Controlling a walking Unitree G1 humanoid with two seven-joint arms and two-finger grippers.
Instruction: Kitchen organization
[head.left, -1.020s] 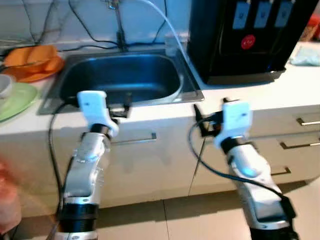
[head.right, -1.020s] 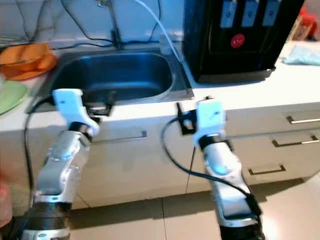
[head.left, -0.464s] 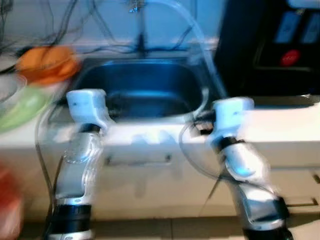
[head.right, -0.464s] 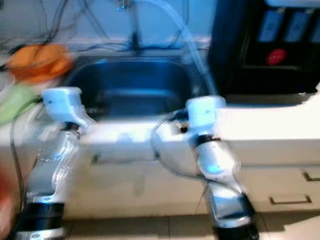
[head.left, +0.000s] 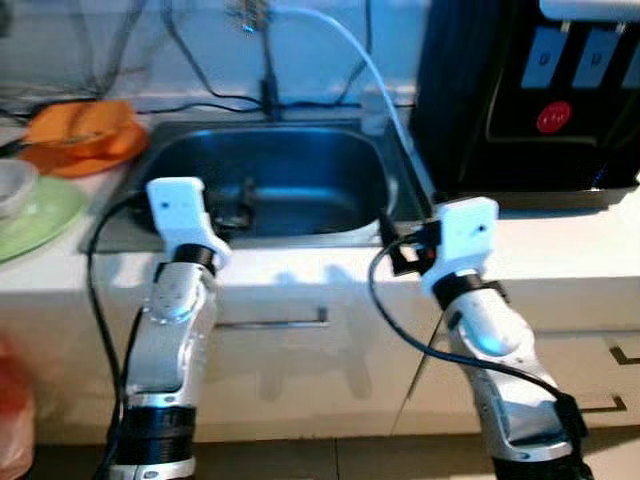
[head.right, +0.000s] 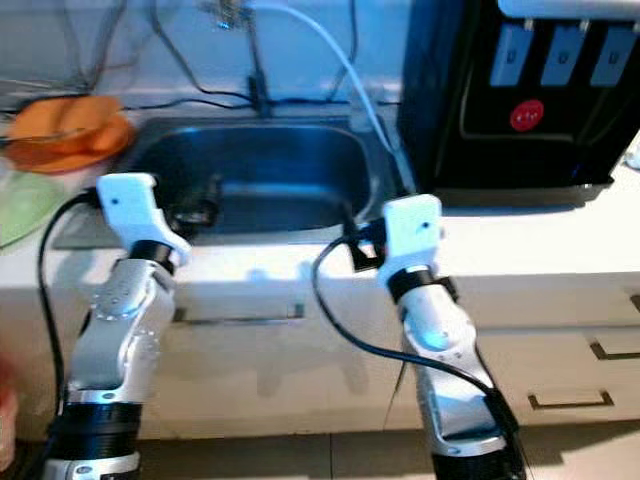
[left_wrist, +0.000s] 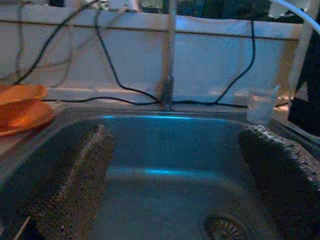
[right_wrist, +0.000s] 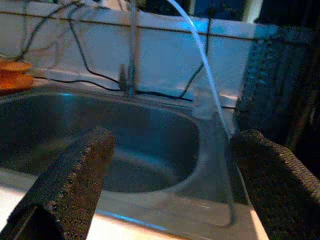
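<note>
Ahead, bare steel sink (head.left: 290, 180), left gripper (left_wrist: 170, 175) and right gripper (right_wrist: 165, 185) both spread wide, empty.

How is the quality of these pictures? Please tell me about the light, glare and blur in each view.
Left eye view: fairly sharp, bright countertop, blue sheen in the sink. Right eye view: the same, with a pale glare on the water dispenser. Left wrist view: dim and soft, a blue streak of light on the sink wall, left claw fingers dark. Right wrist view: dim, right claw fingers blurred at close range.
</note>
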